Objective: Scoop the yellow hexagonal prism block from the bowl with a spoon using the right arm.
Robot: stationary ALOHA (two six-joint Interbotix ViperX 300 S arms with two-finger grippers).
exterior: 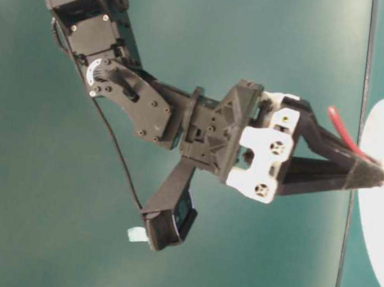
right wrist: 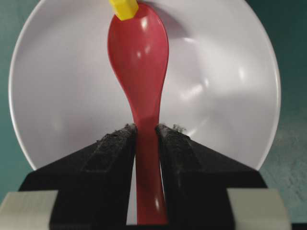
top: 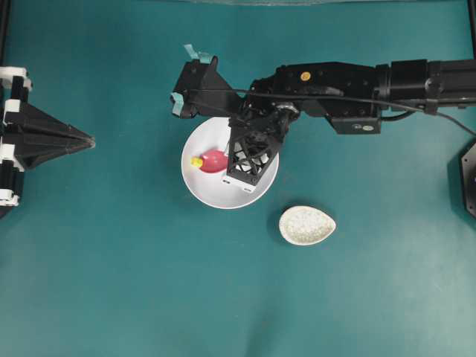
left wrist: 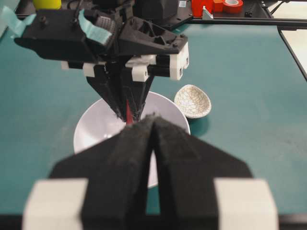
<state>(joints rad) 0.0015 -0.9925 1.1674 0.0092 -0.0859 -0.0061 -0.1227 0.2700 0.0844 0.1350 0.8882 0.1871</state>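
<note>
Right gripper (right wrist: 146, 139): clamped on the spoon (right wrist: 139, 62) handle, center frame.
Block (right wrist: 123, 8): touching the scoop's tip, top edge.
Bowl (right wrist: 225, 81): under the spoon.
Left gripper (left wrist: 152, 127): fingers together.

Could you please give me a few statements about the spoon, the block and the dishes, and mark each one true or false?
1. The right gripper holds the spoon by its handle. True.
2. The yellow block lies on the table beside the bowl. False: it sits at the tip of the spoon's scoop, inside the bowl.
3. The small speckled dish holds nothing. True.
4. The left gripper reaches into the bowl. False: it is well clear of it.
</note>
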